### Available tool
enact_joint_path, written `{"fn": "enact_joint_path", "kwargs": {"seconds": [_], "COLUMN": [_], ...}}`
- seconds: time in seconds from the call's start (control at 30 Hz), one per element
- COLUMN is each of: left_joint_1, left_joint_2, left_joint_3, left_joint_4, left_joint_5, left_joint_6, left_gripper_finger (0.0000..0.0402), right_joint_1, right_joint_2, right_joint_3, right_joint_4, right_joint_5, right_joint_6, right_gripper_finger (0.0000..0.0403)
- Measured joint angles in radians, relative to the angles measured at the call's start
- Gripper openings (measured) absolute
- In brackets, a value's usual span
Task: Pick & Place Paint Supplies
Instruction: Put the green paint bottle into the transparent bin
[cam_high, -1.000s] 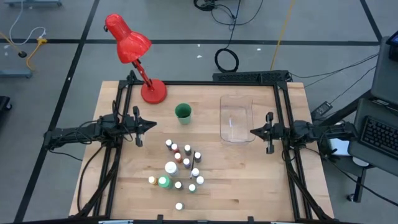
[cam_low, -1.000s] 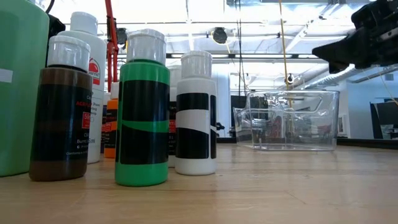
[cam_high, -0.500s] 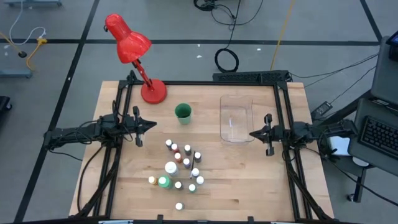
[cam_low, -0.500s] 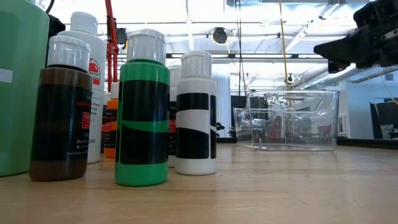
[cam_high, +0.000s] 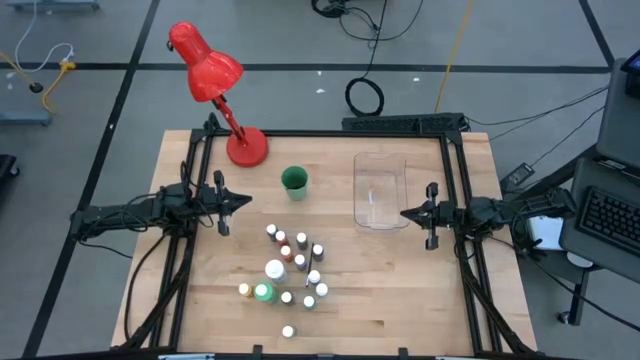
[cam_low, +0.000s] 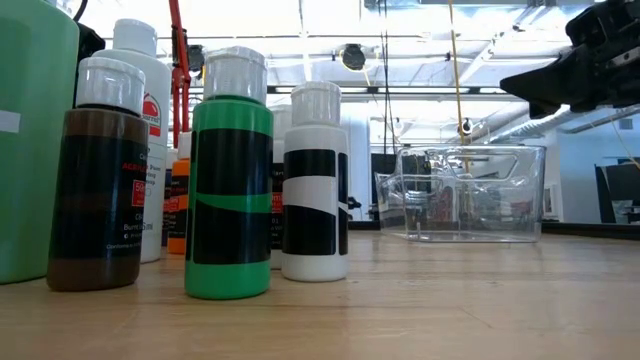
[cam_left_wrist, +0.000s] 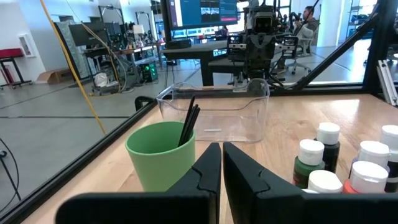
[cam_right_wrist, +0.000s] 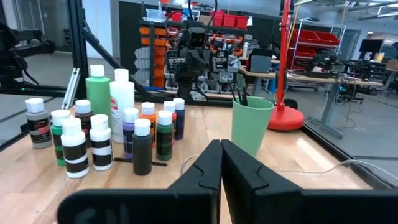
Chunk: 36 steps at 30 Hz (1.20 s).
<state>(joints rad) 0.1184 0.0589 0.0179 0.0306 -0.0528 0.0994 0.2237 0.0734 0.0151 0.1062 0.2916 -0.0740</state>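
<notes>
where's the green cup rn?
High view: green cup stands at the table's far middle, between the red lamp's base and the clear tray, beyond the bottles.

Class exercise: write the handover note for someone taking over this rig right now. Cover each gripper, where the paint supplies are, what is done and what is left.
Left gripper: shut, holding nothing, above the table's left side.
Right gripper: shut, holding nothing, by the clear tray's right edge.
Paint bottles: standing in a cluster at the table's centre-front, including the big white bottle and big green bottle; one small bottle stands apart nearer the front edge.
Brushes: several stand in the green cup; one lies on the table among the bottles.
Done: no bottle is in the tray.
Left: all the bottles, and probably the loose brush.
</notes>
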Motion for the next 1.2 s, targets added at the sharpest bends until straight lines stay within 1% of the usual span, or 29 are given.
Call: {"fn": "enact_joint_path", "kwargs": {"seconds": [0.47,0.63,0.77,0.9,1.07,1.1,1.13,1.17,1.2], "left_joint_1": [0.000,0.000,0.000,0.000,0.000,0.000,-0.001,-0.002,-0.002], "left_joint_2": [0.000,0.000,0.000,0.000,0.000,0.000,0.000,0.012,0.036], "left_joint_3": [0.000,-0.001,-0.001,-0.001,-0.001,-0.001,0.003,0.015,0.031], "left_joint_4": [0.003,0.095,0.194,0.279,0.344,0.371,0.391,0.392,0.390], "left_joint_5": [0.000,0.001,0.000,-0.005,-0.015,-0.029,-0.041,-0.036,-0.010], "left_joint_6": [-0.002,-0.073,-0.159,-0.138,-0.163,-0.191,-0.268,-0.331,-0.344], "left_gripper_finger": [0.0021,0.0021,0.0021,0.0021,0.0021,0.0021,0.0021,0.0019,0.0014], "right_joint_1": [0.000,0.000,0.000,0.000,0.000,0.000,0.000,0.000,0.000], "right_joint_2": [0.000,0.000,0.000,0.000,0.000,0.000,0.000,0.000,0.000], "right_joint_3": [-0.001,-0.001,-0.001,-0.001,-0.001,-0.001,-0.001,-0.001,-0.001], "right_joint_4": [0.000,-0.014,-0.007,0.000,0.000,0.000,0.003,0.012,0.025], "right_joint_5": [-0.004,-0.005,-0.005,-0.005,-0.005,-0.005,-0.005,-0.005,-0.005], "right_joint_6": [0.011,0.022,-0.015,-0.024,-0.024,-0.024,-0.028,-0.042,-0.068], "right_gripper_finger": [0.0003,0.0004,0.0004,0.0004,0.0004,0.0004,0.0004,0.0004,0.0004]}}
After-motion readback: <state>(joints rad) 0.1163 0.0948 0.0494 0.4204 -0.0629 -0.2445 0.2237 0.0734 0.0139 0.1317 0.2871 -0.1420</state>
